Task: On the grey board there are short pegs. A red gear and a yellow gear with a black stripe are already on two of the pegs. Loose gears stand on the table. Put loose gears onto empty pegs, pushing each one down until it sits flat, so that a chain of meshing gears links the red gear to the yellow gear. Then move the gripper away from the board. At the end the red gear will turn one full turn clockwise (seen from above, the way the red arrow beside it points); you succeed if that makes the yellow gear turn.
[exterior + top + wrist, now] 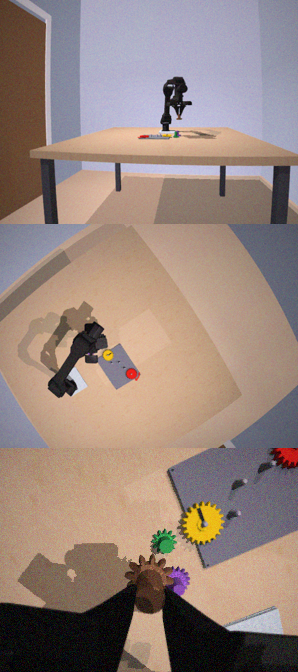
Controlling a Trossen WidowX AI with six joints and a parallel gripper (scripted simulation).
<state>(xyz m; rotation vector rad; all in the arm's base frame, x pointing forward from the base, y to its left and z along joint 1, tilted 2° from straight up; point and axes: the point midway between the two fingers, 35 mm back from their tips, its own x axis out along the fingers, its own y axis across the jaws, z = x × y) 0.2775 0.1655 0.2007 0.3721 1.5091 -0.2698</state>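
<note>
Three empty pegs (pixel 119 361) (pixel 242 482) stand on the grey board (pixel 114 374) (pixel 156 138) (pixel 260 513), between its two fixed gears. From above, the yellow gear with the black stripe (pixel 107 355) (pixel 166 135) (pixel 202 523) sits toward the board's 11 o'clock, and the red gear (pixel 131 372) (pixel 144 136) (pixel 289 455) toward 4 o'clock, with the red arrow (pixel 136 379) just beside it.

My gripper (pixel 96 350) (pixel 179 116) (pixel 149 592) is clamped on the brown gear (pixel 179 117) (pixel 150 565), holding it by its stem well above the table (pixel 162 149). In the top view I am off the board's 10 o'clock side, and there my own body hides the brown gear.

Through my wrist view, the green gear (pixel 176 135) (pixel 165 542) lies at 1 o'clock from the one I hold, loose on the table near the yellow gear. The purple gear (pixel 178 132) (pixel 181 579) shows at 4 o'clock, partly covered by my brown one, also loose and off the board.
</note>
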